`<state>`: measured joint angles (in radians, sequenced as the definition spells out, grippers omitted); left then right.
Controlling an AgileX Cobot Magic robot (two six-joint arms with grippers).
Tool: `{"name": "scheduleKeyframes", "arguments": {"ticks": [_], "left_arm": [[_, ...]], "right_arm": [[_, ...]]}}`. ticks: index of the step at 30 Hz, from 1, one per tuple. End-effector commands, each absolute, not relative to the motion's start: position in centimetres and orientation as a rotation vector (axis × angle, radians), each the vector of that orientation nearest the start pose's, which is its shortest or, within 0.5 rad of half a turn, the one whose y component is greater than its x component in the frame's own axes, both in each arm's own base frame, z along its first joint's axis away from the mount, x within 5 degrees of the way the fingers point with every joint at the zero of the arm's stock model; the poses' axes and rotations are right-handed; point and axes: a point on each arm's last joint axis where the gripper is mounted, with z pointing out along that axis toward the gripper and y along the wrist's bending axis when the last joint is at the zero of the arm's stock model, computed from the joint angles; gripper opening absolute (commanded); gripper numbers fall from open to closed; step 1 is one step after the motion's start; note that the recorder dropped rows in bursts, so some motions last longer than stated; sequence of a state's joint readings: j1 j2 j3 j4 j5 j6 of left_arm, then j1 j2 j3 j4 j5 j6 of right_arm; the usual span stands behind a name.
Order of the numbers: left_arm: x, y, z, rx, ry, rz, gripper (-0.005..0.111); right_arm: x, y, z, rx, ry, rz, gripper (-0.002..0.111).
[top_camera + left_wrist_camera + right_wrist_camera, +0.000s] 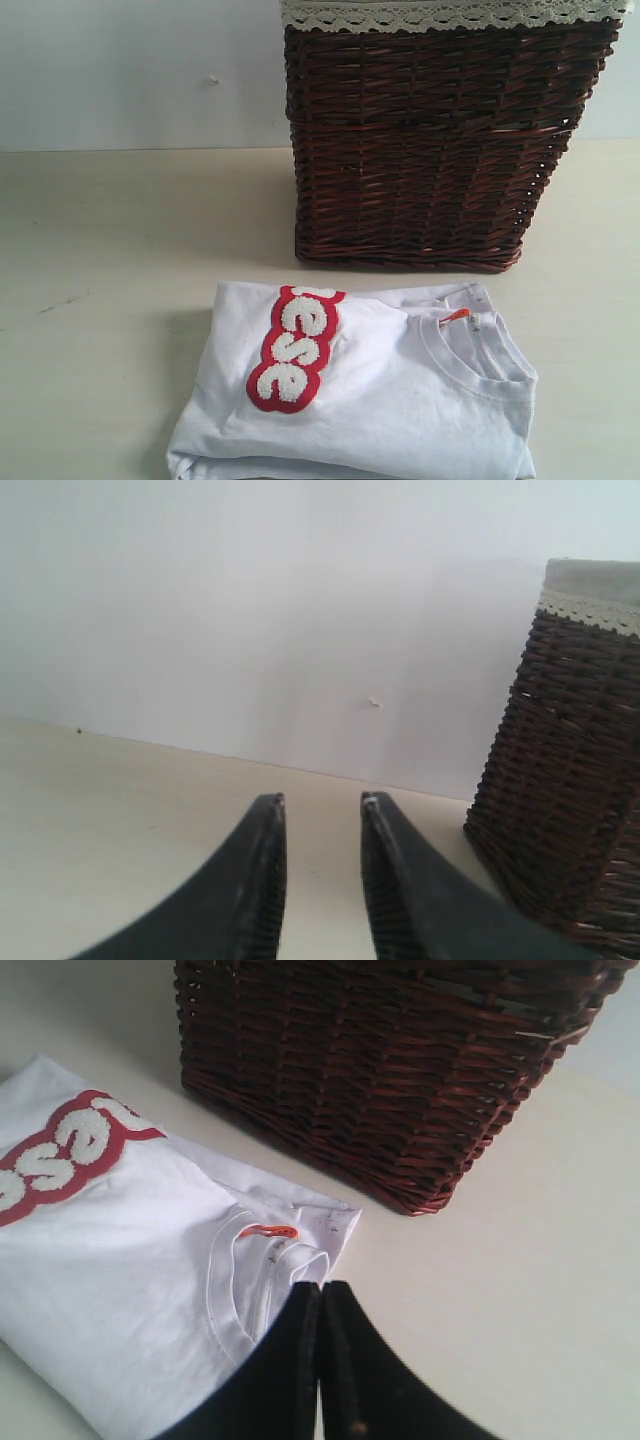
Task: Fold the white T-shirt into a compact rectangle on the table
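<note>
Left tool [322, 802] slightly parted and bare, right tool [321, 1288] pressed closed on nothing: lift straight off the tabletop [100, 300], clear of the basket [420, 150], leaving the folded white T-shirt [380, 400] before it square, collar tag [455, 316] unsnagged.

I note a dark wicker basket [430, 150] standing upright, lace-edged liner [440, 14] over its rim, white wall [130, 70] behind.

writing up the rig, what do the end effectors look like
Both are matte black. The left end effector has two curved fingers tapering to narrow tips, with ribbed inner faces. The right end effector has the same shape. No cables or markings show.
</note>
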<state>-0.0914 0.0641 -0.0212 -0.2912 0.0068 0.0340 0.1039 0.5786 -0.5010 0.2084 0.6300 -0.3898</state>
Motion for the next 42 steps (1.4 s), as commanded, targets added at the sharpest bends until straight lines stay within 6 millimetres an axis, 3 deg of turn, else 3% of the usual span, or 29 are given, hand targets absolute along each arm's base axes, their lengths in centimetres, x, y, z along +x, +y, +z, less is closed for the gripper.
{"name": "scheduleKeyframes", "arguments": {"ticks": [1,5,10,16,42], "left_arm": [[5.6,-0.6,20.9,-0.113,1.532,-0.275,0.028],[5.6,-0.6,20.3,-0.029,1.594,-0.181,0.028],[5.6,-0.5,19.8,-0.057,1.648,-0.158,0.028],[5.2,-0.7,17.9,-0.069,1.862,-0.186,0.028],[5.2,-0.8,17.9,-0.050,1.863,-0.185,0.028]], "right_arm": [[10.7,2.2,28.2,-0.419,2.127,0.064,0.000],[10.7,2.2,28.2,-0.418,2.127,0.066,0.000],[10.7,2.2,28.2,-0.418,2.127,0.066,0.000],[10.7,2.2,28.2,-0.418,2.127,0.066,0.000],[10.7,2.2,28.2,-0.418,2.127,0.066,0.000]]}}
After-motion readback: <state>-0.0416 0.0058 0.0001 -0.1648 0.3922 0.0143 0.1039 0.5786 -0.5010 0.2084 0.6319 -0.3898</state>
